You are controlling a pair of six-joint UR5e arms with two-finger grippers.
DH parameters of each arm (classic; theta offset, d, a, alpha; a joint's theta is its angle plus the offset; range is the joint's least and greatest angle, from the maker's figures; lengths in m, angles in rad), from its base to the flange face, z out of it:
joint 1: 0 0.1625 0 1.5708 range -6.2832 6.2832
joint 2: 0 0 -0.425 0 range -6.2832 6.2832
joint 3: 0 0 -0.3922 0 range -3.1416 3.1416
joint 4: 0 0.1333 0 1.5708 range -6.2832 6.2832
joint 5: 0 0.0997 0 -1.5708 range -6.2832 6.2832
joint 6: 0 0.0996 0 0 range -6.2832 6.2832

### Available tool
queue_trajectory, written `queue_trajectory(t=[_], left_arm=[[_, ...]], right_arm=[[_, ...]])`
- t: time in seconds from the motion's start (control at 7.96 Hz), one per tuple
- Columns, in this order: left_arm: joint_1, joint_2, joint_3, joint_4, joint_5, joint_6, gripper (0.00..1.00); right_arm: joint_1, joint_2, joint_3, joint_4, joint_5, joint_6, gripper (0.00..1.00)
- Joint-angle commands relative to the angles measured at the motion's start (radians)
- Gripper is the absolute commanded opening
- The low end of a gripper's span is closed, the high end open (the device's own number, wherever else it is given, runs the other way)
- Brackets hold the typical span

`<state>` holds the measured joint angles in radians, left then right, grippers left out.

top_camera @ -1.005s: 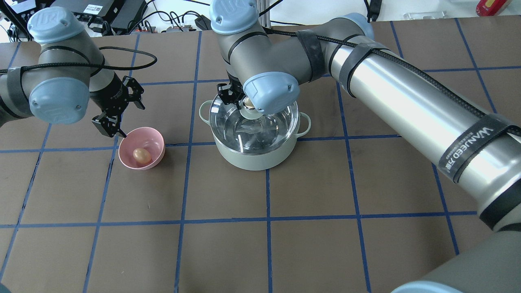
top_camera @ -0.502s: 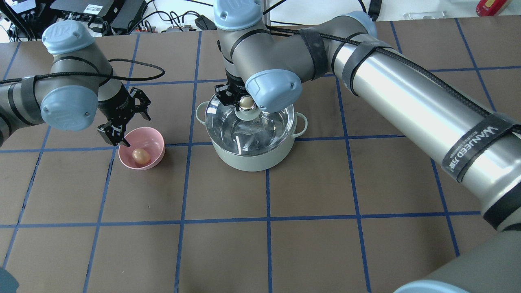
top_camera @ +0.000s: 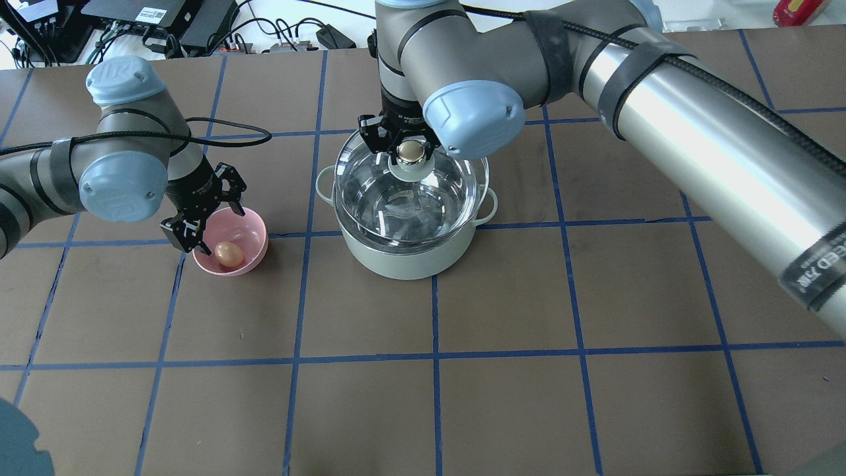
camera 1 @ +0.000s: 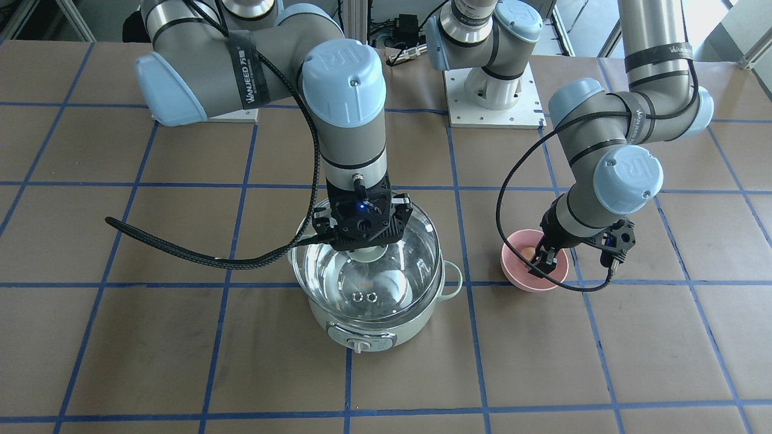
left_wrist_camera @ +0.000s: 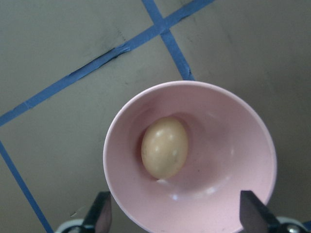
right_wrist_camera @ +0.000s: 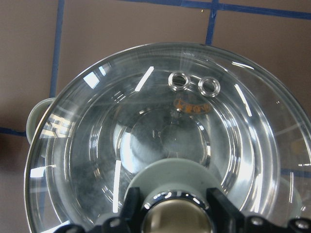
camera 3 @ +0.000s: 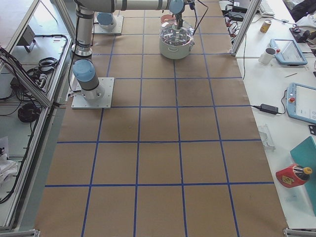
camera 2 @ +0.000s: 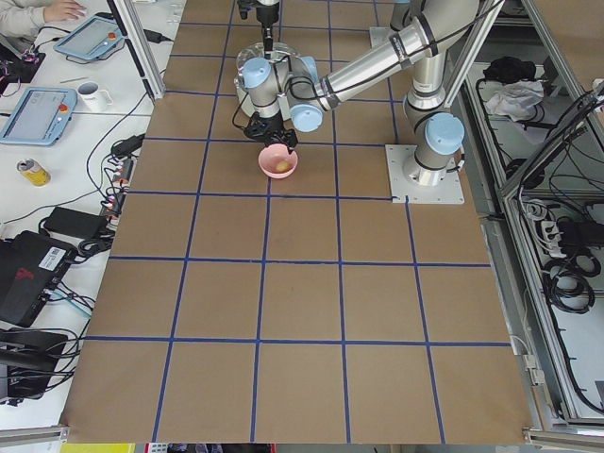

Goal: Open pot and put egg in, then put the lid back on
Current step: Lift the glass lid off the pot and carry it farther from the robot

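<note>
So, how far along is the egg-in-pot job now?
Done: nothing complete yet. In hand: the right gripper is shut on the lid by its knob, and the lid looks raised off the pot; the left gripper hangs open over the pink bowl holding the egg. Left: grasp egg, place it inside, replace lid.

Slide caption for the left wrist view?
Left gripper, fingers open, above the egg in the pink bowl.

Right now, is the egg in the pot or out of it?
Out. The egg lies in the pink bowl, which stands apart from the pot.
</note>
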<state>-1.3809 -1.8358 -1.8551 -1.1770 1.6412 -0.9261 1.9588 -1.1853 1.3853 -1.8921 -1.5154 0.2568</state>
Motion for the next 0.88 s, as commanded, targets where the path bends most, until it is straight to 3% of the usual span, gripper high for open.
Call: queue_trajectory(t=[0.0,0.25,0.75], left_arm=[[0.003,-0.017,-0.001,0.002,0.025,0.012,0.78],[0.003,-0.025,-0.016,0.005,0.019,0.012,0.77],[0.003,-0.037,-0.021,0.023,0.017,0.021,0.77]], right_arm=[[-0.107,-0.126,0.0,0.121,0.023,-0.109,0.0],[-0.226,-0.187,0.004,0.217,0.023,-0.233,0.0],[-0.409,-0.214,0.015,0.251,0.008,-0.424,0.0]])
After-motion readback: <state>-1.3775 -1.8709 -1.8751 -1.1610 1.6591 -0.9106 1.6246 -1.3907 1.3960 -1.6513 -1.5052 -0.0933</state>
